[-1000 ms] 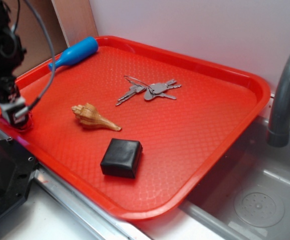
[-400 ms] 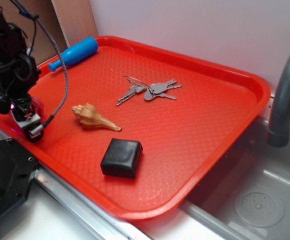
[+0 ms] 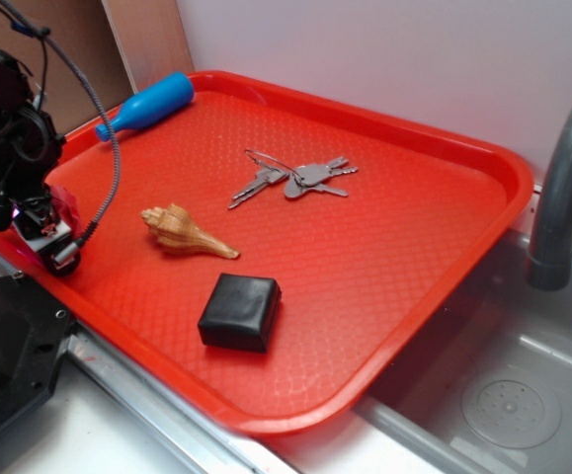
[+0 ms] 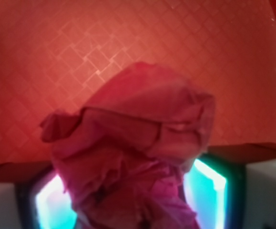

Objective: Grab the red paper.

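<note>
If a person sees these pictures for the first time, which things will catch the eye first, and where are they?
The big red tray fills most of the exterior view, with a sink to its right. At its left edge the gripper holds the red paper, a crumpled wad that fills the wrist view. On the tray lie a blue bottle at the back left, keys in the middle, a tan seashell and a black box nearer the front.

A plain pale wall (image 3: 384, 59) closes off the back of the scene, and at its left end stands a brown wooden panel (image 3: 147, 39), lit evenly with soft light. To the right lies a grey sink basin (image 3: 483, 346) with a round drain (image 3: 511, 405) in its floor and a curved grey faucet (image 3: 562, 188) rising above it. A pale countertop edge (image 3: 118, 425) with a metal strip runs along the front.
</note>
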{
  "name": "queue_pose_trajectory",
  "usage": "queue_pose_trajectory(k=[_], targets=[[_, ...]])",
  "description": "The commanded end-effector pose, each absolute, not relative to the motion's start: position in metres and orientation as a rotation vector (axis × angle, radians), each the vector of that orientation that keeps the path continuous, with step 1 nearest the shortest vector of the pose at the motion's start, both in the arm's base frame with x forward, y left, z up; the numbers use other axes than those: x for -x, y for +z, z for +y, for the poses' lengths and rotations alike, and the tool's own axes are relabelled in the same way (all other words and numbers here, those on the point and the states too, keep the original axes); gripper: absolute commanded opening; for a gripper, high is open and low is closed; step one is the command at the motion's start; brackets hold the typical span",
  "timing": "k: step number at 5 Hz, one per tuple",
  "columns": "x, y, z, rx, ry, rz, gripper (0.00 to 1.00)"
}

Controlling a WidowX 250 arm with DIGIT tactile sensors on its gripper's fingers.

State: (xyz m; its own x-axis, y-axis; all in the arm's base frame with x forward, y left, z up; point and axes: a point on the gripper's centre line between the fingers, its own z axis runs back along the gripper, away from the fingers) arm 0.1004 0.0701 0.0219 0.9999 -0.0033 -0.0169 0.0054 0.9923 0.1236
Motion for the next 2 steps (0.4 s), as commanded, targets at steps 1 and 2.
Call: queue_pose_trajectory(k=[1, 2], targets=[[-0.094, 0.024, 0.062, -0.081, -0.057, 0.054, 0.0], [-0.101, 0.039, 0.058, -0.072, -0.056, 0.027, 0.0]])
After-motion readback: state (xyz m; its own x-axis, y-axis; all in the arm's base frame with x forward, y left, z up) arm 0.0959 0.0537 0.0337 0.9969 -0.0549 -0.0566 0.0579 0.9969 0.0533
